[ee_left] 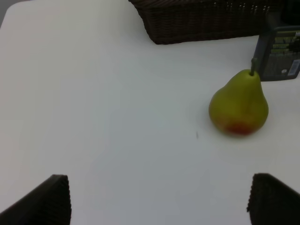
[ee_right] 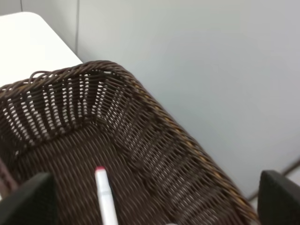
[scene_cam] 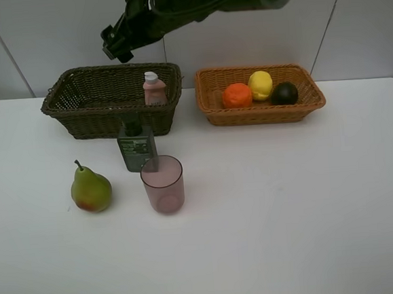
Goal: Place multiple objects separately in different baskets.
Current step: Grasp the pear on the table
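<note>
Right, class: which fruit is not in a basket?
The pear, standing on the table; the orange, lemon and dark fruit lie in the tan basket.

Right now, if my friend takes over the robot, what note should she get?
Left gripper: open, empty, well above the table near the pear.
Right gripper: open, empty, above the dark basket.
Done: small pink bottle and white marker in dark basket; orange, lemon, dark green fruit in the light basket.
To do: pear, pump bottle, pink cup stand on the table; pear probably joins the fruit, the others the dark basket.
</note>
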Controlling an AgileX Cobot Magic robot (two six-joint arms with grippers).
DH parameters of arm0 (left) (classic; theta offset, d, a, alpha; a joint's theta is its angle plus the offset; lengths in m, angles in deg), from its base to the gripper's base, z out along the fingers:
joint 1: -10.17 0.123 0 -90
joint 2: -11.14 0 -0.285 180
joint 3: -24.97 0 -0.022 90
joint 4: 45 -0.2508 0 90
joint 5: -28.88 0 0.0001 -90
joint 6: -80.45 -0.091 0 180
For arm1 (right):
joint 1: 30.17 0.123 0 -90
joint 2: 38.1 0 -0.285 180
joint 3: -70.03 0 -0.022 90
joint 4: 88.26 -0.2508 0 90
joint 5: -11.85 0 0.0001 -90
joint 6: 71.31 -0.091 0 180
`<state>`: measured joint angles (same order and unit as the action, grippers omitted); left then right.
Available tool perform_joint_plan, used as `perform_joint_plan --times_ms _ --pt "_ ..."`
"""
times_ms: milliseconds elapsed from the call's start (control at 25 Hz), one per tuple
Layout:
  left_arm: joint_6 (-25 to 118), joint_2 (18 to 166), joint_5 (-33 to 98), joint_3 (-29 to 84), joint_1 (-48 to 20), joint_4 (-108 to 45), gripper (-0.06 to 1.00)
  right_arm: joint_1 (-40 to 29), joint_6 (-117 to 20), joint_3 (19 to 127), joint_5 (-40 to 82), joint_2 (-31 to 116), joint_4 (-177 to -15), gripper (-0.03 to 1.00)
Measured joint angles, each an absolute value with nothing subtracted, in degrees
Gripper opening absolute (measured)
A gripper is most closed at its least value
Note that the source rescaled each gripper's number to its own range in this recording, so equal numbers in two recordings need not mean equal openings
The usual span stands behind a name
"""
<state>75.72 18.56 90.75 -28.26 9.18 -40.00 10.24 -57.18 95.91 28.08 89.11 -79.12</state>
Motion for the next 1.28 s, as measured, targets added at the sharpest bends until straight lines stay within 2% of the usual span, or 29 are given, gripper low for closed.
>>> perform_joint_plan --times_ms 400,720,920,1080,1280 --pt "75.72 18.56 90.75 -28.26 9.18 -40.0 1.0 10.24 -57.49 95.91 54.88 74.38 -73.01 0.88" --pt "75.72 18.56 90.75 -28.26 9.18 -40.0 1.0 9.99 -57.59 95.91 73.58 64.94 -73.99 0.88" --pt "75.72 18.56 90.75 -28.26 9.18 -40.0 1.0 9.99 -57.59 95.91 80.74 58.59 -75.39 0.88" --pt "75.72 18.56 90.75 -28.26 9.18 -40.0 1.0 9.99 -57.59 94.63 81.21 52.49 -76.27 0.88" --pt "75.72 18.56 90.75 -28.26 9.18 -40.0 1.0 9.99 -57.59 84.25 81.19 41.44 -76.66 0.88"
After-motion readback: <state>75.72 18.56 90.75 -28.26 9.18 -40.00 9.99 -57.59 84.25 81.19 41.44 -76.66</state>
